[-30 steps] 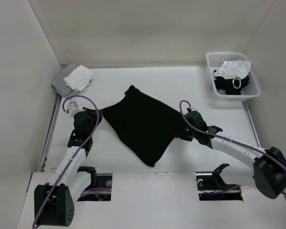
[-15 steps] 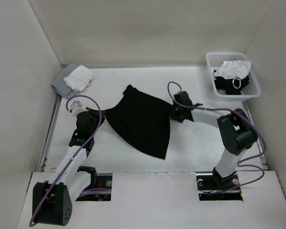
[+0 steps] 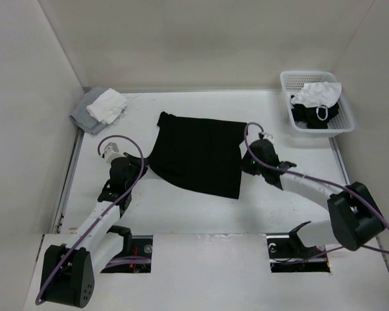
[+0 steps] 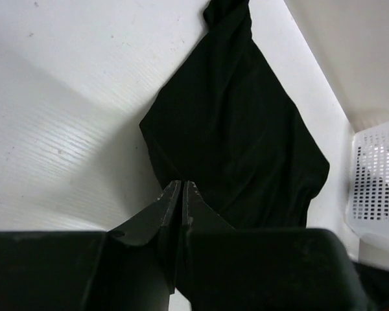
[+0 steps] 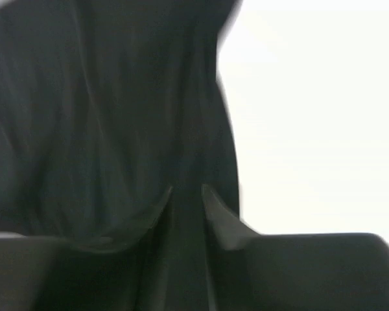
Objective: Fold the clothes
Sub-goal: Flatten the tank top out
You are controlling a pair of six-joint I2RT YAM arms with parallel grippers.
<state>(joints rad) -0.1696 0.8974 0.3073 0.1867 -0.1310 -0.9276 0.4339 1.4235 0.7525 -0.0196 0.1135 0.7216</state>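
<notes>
The right wrist view is blurry: the right gripper (image 5: 187,190) has its fingers a little apart over the black shirt (image 3: 198,152), and I cannot tell if they touch it. The left gripper (image 4: 181,184) is squeezed tight on the shirt's edge. The shirt lies on the table (image 3: 279,201) between the two grippers.

Black short-sleeved garment (image 3: 198,154), flat, roughly rectangular, on the white table (image 3: 181,207).

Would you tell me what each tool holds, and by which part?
The left tool apparently pinches the black shirt at its left edge; the right tool, parted at its right edge, grips nothing.
</notes>
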